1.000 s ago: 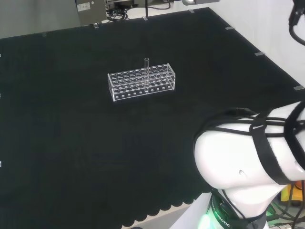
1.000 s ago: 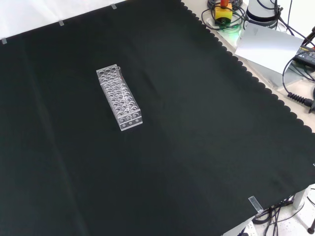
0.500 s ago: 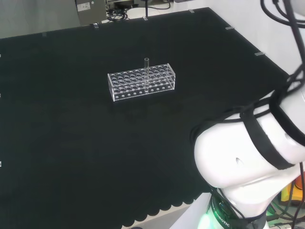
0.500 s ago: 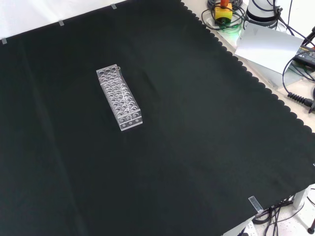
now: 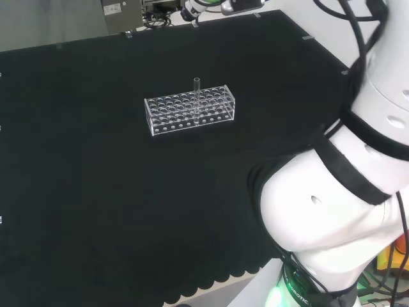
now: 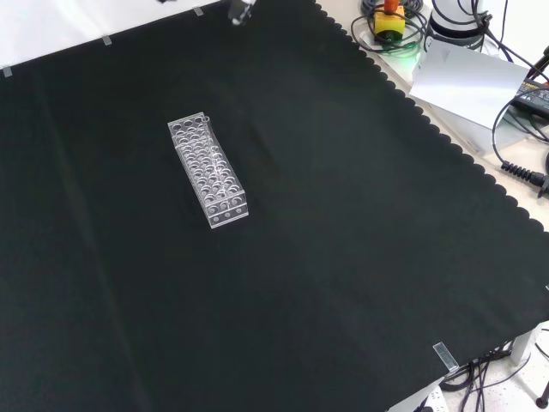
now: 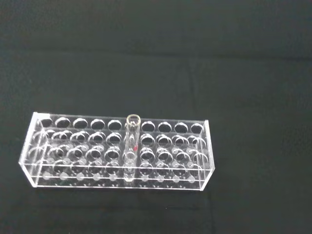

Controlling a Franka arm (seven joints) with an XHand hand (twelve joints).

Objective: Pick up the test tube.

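Test tube upright in a clear rack, with open cloth all around.
Nearest in the head view, the arm's white links (image 5: 332,217); past them the rack (image 5: 190,109) on the counter (image 5: 96,192), the test tube (image 5: 197,86) in its near row; whether the hand is spread or curled, I cannot tell.

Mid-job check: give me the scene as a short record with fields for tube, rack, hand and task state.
tube: one clear glass test tube, upright in the rack, rim above it
rack: clear plastic rack with many holes, on the black cloth, other holes look empty
hand: part of it at the head view's top edge, far from the rack; fingers unclear
task state: tube not yet picked up
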